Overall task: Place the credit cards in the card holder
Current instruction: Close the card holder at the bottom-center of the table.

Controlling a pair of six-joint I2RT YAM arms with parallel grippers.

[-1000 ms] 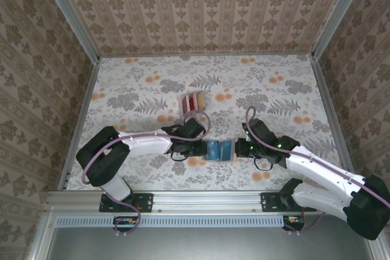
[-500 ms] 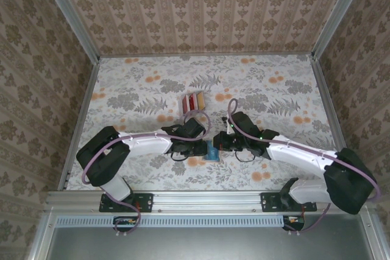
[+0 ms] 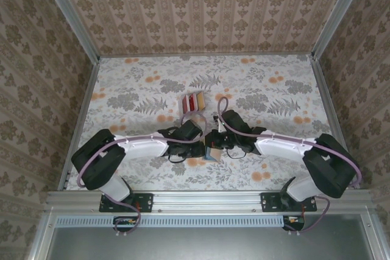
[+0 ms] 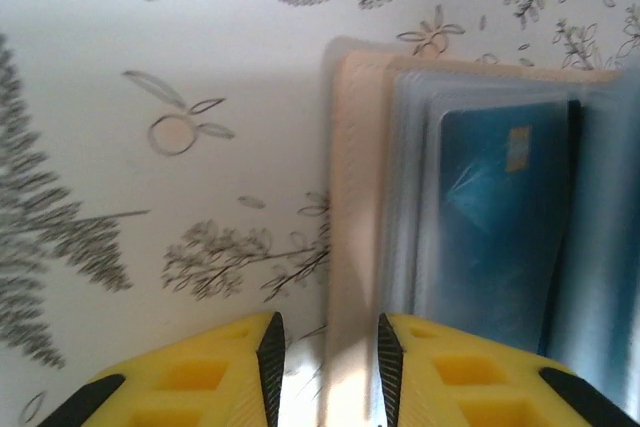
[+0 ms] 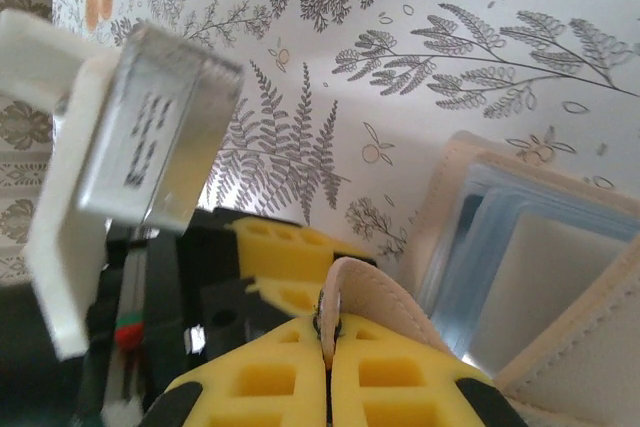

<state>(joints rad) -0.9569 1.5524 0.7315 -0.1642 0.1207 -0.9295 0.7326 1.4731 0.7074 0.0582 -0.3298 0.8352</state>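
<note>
The pinkish-tan card holder [image 3: 211, 152] lies at the table's near middle, half folded, between both grippers. A blue credit card [image 4: 495, 217] sits in one of its grey-blue pockets. My left gripper [image 4: 328, 332] is open, its yellow fingers either side of the holder's left edge [image 4: 355, 197]. My right gripper [image 5: 327, 332] is shut on the holder's tan flap [image 5: 375, 297], lifted and curled over the pockets [image 5: 480, 237]. From above, the left gripper [image 3: 198, 142] and right gripper [image 3: 214, 142] almost touch.
A small pale rack [image 3: 193, 101] of upright red and tan cards stands just behind the grippers. The left arm's yellow fingers [image 5: 290, 247] and white camera bracket [image 5: 60, 167] sit close in front of the right wrist. Patterned walls enclose the floral table [image 3: 274, 89].
My right gripper has swung left with the holder's right flap in it, folding the open holder over towards the left gripper. The left arm has barely moved.
</note>
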